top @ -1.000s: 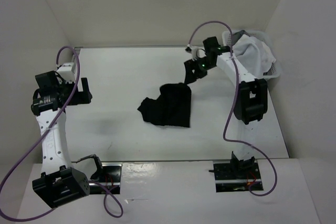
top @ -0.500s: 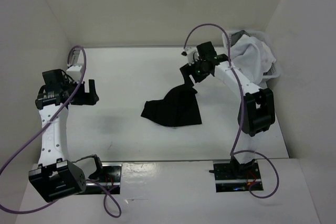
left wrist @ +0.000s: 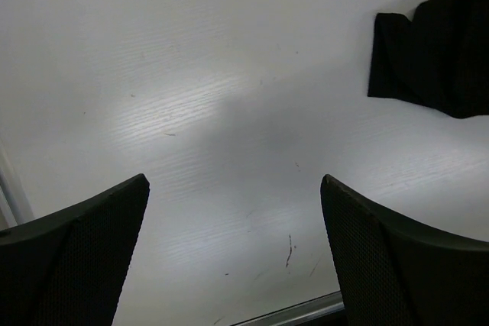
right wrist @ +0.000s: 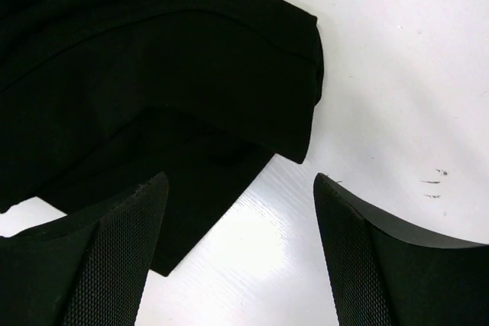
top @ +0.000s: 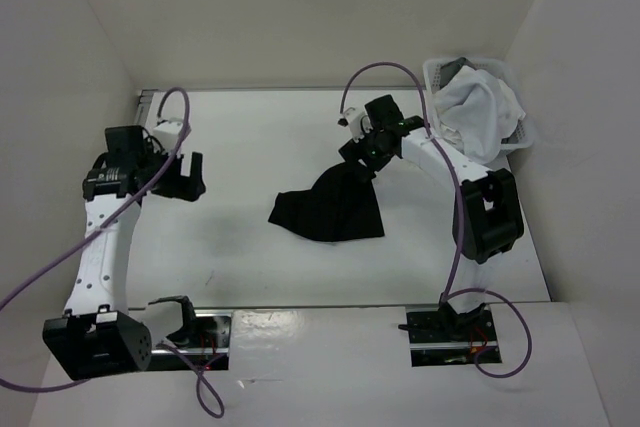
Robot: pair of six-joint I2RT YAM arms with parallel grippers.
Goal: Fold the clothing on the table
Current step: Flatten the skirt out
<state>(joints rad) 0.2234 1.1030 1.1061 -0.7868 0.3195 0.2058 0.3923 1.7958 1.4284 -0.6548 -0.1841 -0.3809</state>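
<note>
The black clothing (top: 330, 205) lies crumpled in a rough triangle on the white table (top: 250, 127), right of centre. My right gripper (top: 358, 155) hovers open just over its far tip. In the right wrist view the clothing (right wrist: 153, 74) shows a folded, doubled edge that fills the upper left, and the right gripper (right wrist: 239, 181) holds nothing between its fingers. My left gripper (top: 186, 175) is open over bare table well to the left of the cloth. From the left wrist, the left gripper (left wrist: 234, 181) is empty and a corner of the clothing (left wrist: 435, 59) shows at the upper right.
A white plastic basket (top: 517, 137) holding a white cloth bundle (top: 478, 107) stands at the far right corner, just behind the right arm. White walls close in the table on three sides. A thin metal rail (left wrist: 306, 312) runs along the near edge.
The right gripper opened wider and the clothing settled flatter on the table. The left arm swung rightward toward the middle of the table, its gripper still open.
</note>
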